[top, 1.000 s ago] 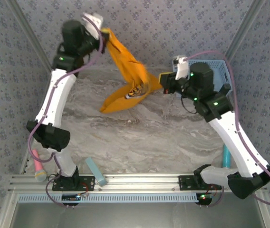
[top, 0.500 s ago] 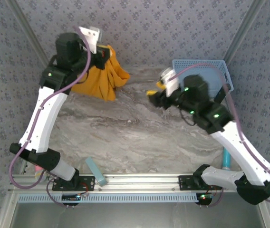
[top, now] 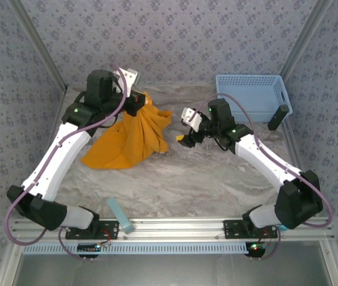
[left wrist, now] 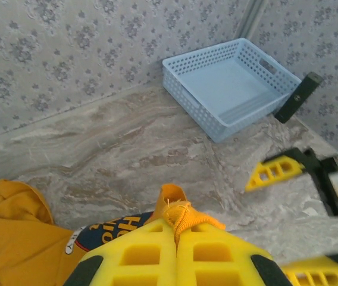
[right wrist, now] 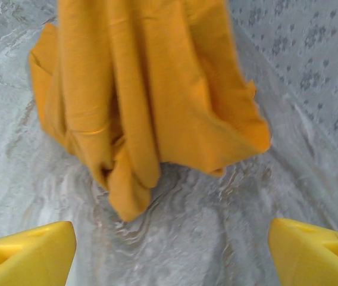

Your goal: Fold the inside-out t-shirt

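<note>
Left gripper: clenched. In the left wrist view its two yellow latticed fingers press flat together, with a bunched nub of orange knit pinched at the tips. I am grasping the inside-out t-shirt by a gathered edge.

T-shirt: soft, matte, orange-yellow cotton. It hangs from the grip in long vertical folds, then fans out into a crumpled wedge on the table, left of centre and toward the back. The upper part is lifted and the lower part rests on the surface. Just below the fingers in the left wrist view are a dark printed patch with pale lettering and a small white label.

Table: smooth grey-white marble pattern with wavy veining.

Right gripper: released. In the right wrist view its blunt yellow fingertips sit at opposite lower corners, wide apart, with bare marble between them. The draped cloth hangs ahead of them, near but not touching.

Basket: light blue plastic, rectangular, with perforated walls, at the back right of the table, well apart from the shirt. A black bar-shaped object lies just to its right.
</note>
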`<action>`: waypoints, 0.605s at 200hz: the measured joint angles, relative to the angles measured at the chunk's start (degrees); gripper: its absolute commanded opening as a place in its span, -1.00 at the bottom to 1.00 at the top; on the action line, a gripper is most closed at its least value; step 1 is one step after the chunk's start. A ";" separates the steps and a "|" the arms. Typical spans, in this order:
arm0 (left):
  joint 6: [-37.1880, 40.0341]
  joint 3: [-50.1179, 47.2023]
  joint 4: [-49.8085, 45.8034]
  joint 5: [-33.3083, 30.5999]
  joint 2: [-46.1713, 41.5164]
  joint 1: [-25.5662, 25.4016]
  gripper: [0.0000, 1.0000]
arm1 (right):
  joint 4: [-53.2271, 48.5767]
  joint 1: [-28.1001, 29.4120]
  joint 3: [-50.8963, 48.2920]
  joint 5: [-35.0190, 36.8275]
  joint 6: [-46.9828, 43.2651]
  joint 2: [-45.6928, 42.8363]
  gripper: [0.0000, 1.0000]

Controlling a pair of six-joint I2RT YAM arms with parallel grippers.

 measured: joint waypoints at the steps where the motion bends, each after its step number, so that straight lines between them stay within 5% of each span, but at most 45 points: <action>1: 0.00 -0.17 0.00 0.09 -0.13 -0.02 -1.00 | 0.11 -0.11 0.04 -0.15 -0.17 0.15 0.72; 18: -0.48 -1.77 0.24 0.85 -1.31 -0.15 -1.00 | 0.83 -2.14 1.77 -3.61 -3.10 5.14 0.74; 21: -0.52 -1.99 0.33 1.03 -1.51 -0.15 -1.00 | 0.55 -2.38 2.40 -4.22 -3.39 6.16 0.95; 25: -0.68 -2.34 0.48 1.27 -1.73 -0.20 -1.00 | 0.55 -2.67 3.37 -4.87 -3.48 7.76 0.99; 74: -3.02 -4.98 2.16 2.54 -4.17 -0.24 -1.00 | 6.38 -2.51 9.79 -9.68 -0.24 19.61 0.89; 83: -3.43 -5.44 2.45 2.73 -4.44 -0.24 -1.00 | 7.61 -2.27 10.08 -10.78 1.09 20.63 0.60; 103: -4.09 -6.34 2.60 2.91 -4.81 -0.24 -1.00 | 10.19 -1.77 11.85 -14.12 3.48 23.45 -0.93; 121: -4.28 -6.51 2.62 2.69 -4.85 -0.24 -1.00 | 13.38 -1.79 12.83 -17.46 5.57 25.18 -1.00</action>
